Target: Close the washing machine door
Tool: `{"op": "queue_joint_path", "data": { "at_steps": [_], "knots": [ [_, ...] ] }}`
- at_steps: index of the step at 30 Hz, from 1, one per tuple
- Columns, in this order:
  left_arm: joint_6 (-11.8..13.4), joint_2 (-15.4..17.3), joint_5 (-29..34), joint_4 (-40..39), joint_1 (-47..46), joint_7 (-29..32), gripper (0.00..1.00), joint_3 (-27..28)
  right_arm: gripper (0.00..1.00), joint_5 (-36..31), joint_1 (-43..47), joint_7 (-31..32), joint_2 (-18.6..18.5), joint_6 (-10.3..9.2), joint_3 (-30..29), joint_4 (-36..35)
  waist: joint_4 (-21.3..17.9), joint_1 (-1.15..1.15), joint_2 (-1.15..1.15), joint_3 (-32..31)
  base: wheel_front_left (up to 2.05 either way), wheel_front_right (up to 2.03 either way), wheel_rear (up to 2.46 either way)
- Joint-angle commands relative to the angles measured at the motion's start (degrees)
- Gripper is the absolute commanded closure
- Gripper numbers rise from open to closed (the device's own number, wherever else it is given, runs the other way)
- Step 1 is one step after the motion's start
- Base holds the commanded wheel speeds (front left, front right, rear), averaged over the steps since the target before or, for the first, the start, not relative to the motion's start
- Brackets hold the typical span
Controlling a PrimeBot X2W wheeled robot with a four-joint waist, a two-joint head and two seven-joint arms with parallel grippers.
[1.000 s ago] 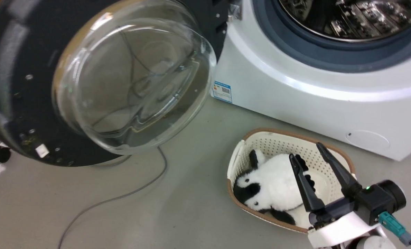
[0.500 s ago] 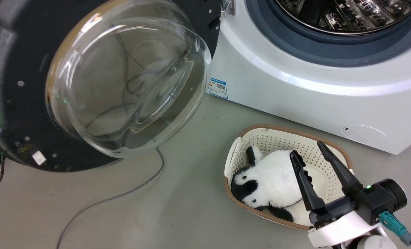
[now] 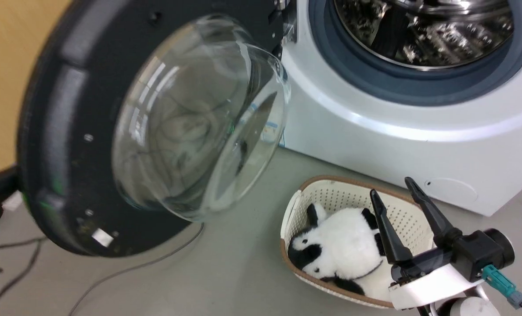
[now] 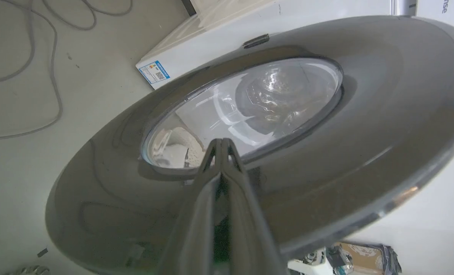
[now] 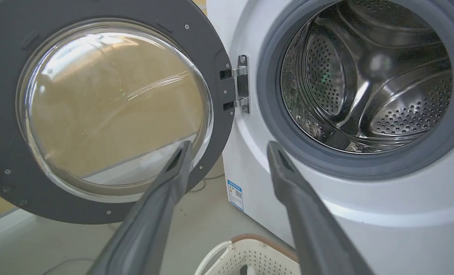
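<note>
Saw the door (image 3: 155,127) open in the upper left of the head view, matte inner rim and bulging glass bowl (image 3: 199,123) turned toward the camera. Found it hung on the hinge (image 5: 242,84) at the left edge of the washer (image 3: 397,127). Found the drum (image 3: 423,30) uncovered at the upper right, ringed by the grey gasket (image 3: 419,90).

Noted the left gripper (image 4: 221,142) at bottom centre of the left wrist view, fingers pressed together with nothing between them. Placed its tips at the lower rim of the window on the door's glossy outer face; could not tell whether touching.

Noted the right gripper (image 3: 390,186) at the lower right of the head view, fingers apart and empty, overlapping the right side of a basket (image 3: 293,206) in the frame. Saw the basket on the floor (image 3: 243,272) near the washer's front, a panda toy (image 3: 344,237) lying inside.

Spotted a grey cable (image 3: 131,267) on the floor below the door. Spotted a blue sticker (image 4: 154,71) low on the washer's corner, upper left of the left wrist view.
</note>
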Motion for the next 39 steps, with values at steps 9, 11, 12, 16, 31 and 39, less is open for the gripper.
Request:
{"op": "queue_joint_path", "data": {
  "at_steps": [9,11,12,16,31,39],
  "knots": [
    [2.98,-8.29,-3.78,-12.41,9.58,5.67,1.0,-2.16,0.0,-0.57,2.11,-0.24,2.28,0.05,-2.45,0.74,-2.17,0.0,0.0,-3.45,0.0,0.0,0.0],
    [3.41,-10.28,-4.33,-14.94,11.4,6.55,1.0,-3.11,0.0,-0.7,2.42,-0.24,2.63,0.05,-2.7,0.76,-2.95,0.0,0.0,-3.83,0.0,0.0,0.0],
    [3.57,-11.26,-4.64,-16.1,12.27,6.9,1.0,-3.51,0.0,-0.67,2.54,-0.24,2.78,0.05,-2.79,0.82,-3.49,0.0,0.0,-3.97,0.0,0.0,0.0],
    [4.85,-15.32,-5.32,-21.17,16.14,8.06,1.0,-5.57,0.0,-0.52,2.95,-0.24,3.19,0.05,-3.02,1.26,-5.77,0.0,0.0,-4.45,0.0,0.0,0.0],
    [2.7,-22.02,-11.6,-29.32,23.61,4.96,1.0,-14.28,0.0,-1.13,2.4,-0.24,3.71,0.05,-3.84,1.13,-17.92,0.0,0.0,-1.65,0.0,0.0,0.0],
    [-1.02,-22.16,-14.4,-27.12,22.8,-6.29,1.0,-20.0,0.0,-1.24,2.34,-0.24,3.95,0.05,-4.93,0.74,-24.92,0.0,0.0,0.27,0.0,0.0,0.0]
  ]
}}
